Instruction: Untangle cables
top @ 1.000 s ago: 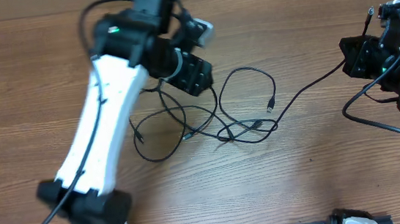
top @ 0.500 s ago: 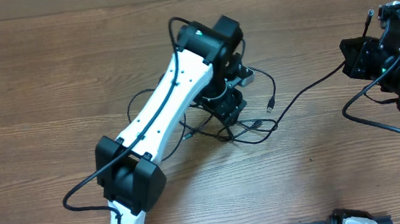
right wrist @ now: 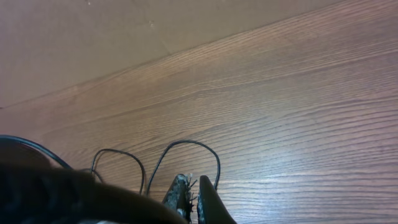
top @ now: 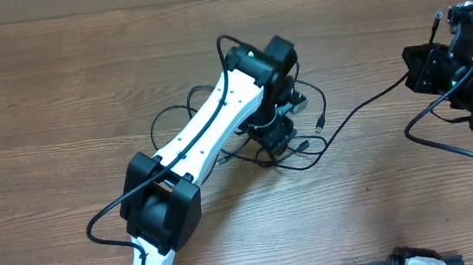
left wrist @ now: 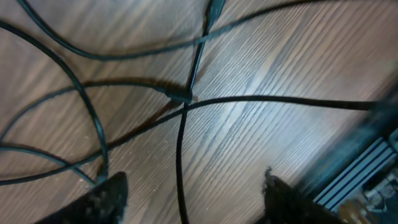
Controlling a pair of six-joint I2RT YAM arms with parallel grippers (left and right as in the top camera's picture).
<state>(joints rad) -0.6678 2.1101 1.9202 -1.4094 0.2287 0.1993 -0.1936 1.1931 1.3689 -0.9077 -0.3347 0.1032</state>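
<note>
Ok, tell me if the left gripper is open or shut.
Open. In the left wrist view the left gripper has its fingertips far apart over the cables, gripping nothing.

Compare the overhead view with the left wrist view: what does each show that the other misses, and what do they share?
Overhead only: both arms, the left arm reaching over the tangle of cables, the right arm off to the side. Left wrist only: a close-up of cords crossing at what looks like a small plug, one cord running between the fingers of the open left gripper. Both: those cables lying on the wooden table.
</note>
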